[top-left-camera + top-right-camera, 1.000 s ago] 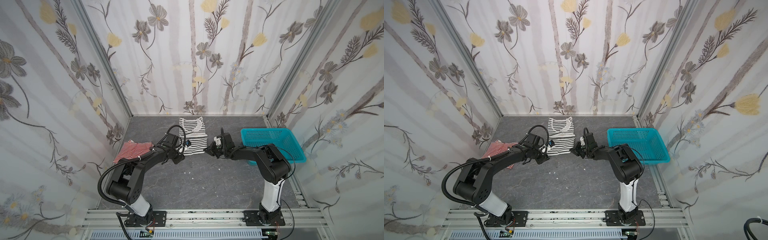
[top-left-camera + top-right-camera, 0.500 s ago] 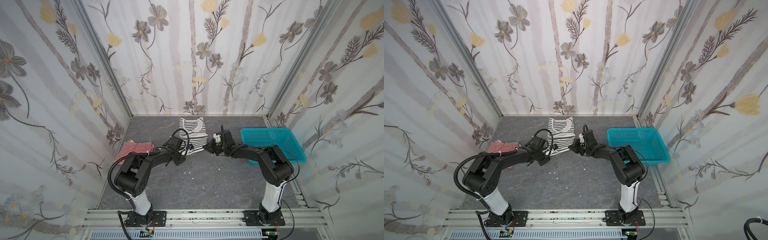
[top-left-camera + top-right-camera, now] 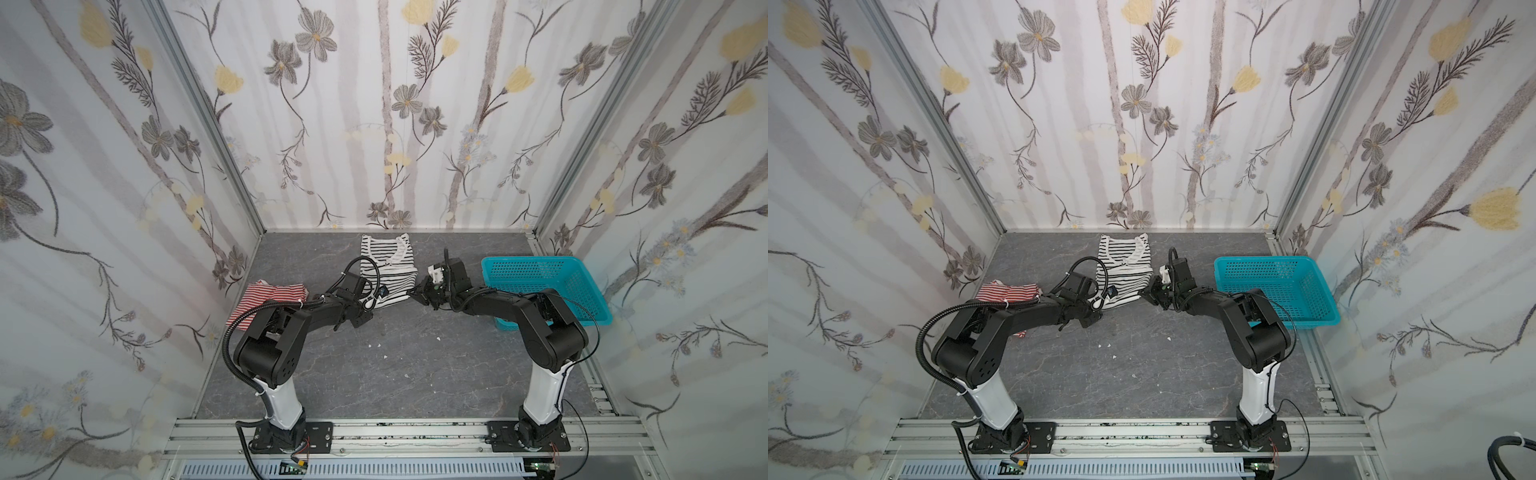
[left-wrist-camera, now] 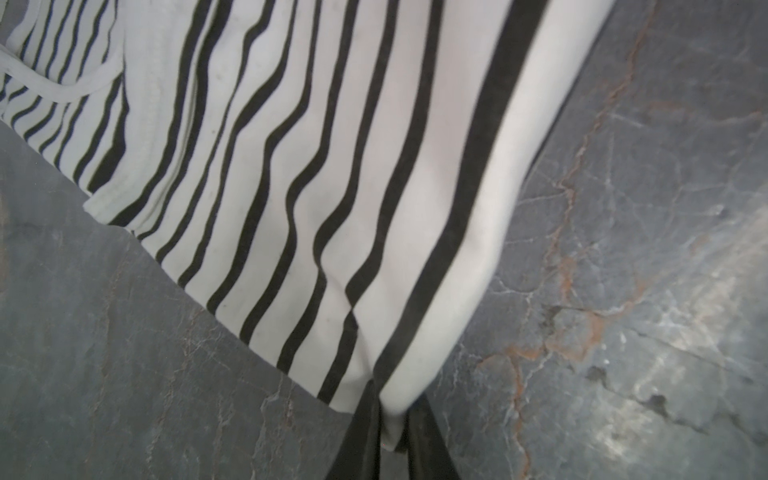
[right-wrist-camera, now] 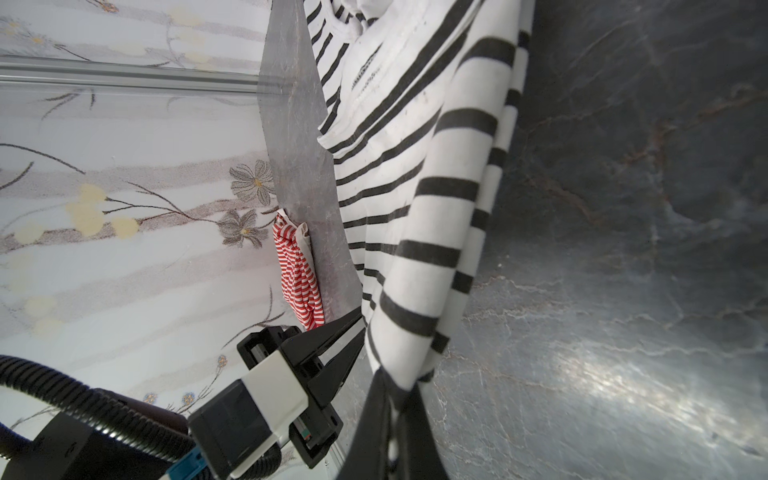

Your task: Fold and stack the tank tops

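The black-and-white striped tank top (image 3: 388,266) (image 3: 1125,270) lies at the back middle of the table, neck toward the far wall. My left gripper (image 3: 376,301) (image 4: 392,424) is shut on its near-left hem corner. Shut on the near-right hem corner is my right gripper (image 3: 411,294) (image 5: 399,399). The hem between them is raised a little off the table. In the right wrist view the left gripper (image 5: 359,328) shows at the far end of that hem. The red-and-white striped tank top (image 3: 270,297) (image 3: 1009,293) (image 5: 299,278) lies crumpled by the left wall, partly behind my left arm.
A turquoise mesh basket (image 3: 532,260) (image 3: 1266,259) stands at the right, close behind my right arm. A few white crumbs (image 3: 376,345) lie on the grey marbled table (image 3: 415,374) in front of both grippers. Flowered walls close in three sides.
My left gripper has reached the top's near-left hem corner and closed on it. The right gripper has kept its grip and barely moved.
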Action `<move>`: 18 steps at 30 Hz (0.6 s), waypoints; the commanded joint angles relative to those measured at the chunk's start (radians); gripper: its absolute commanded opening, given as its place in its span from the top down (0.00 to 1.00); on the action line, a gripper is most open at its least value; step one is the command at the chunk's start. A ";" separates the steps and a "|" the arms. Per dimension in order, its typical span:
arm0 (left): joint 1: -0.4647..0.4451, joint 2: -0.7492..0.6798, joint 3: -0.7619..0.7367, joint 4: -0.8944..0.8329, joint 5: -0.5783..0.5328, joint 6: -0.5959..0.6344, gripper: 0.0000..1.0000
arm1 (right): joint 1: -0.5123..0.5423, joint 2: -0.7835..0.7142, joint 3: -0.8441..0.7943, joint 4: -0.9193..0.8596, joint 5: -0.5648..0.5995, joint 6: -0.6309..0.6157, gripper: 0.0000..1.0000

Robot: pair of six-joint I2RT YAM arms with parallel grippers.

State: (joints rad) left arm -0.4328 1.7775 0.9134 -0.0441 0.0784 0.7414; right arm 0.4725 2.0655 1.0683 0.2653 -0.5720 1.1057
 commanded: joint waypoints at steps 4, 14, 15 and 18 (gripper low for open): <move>0.004 0.005 -0.001 -0.043 0.006 0.033 0.94 | -0.006 -0.003 -0.002 0.033 -0.017 -0.004 1.00; -0.056 -0.202 -0.054 -0.229 0.136 0.117 1.00 | 0.010 -0.125 -0.128 0.029 -0.016 -0.028 1.00; -0.069 -0.219 -0.048 -0.274 0.151 0.114 1.00 | 0.018 -0.149 -0.152 0.027 -0.012 -0.031 1.00; -0.124 -0.273 -0.027 -0.422 0.213 0.077 1.00 | 0.049 -0.247 -0.240 0.008 0.004 -0.040 1.00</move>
State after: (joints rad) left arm -0.5278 1.5417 0.8738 -0.2890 0.1978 0.8276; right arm 0.5041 1.8751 0.8738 0.2626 -0.5735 1.0809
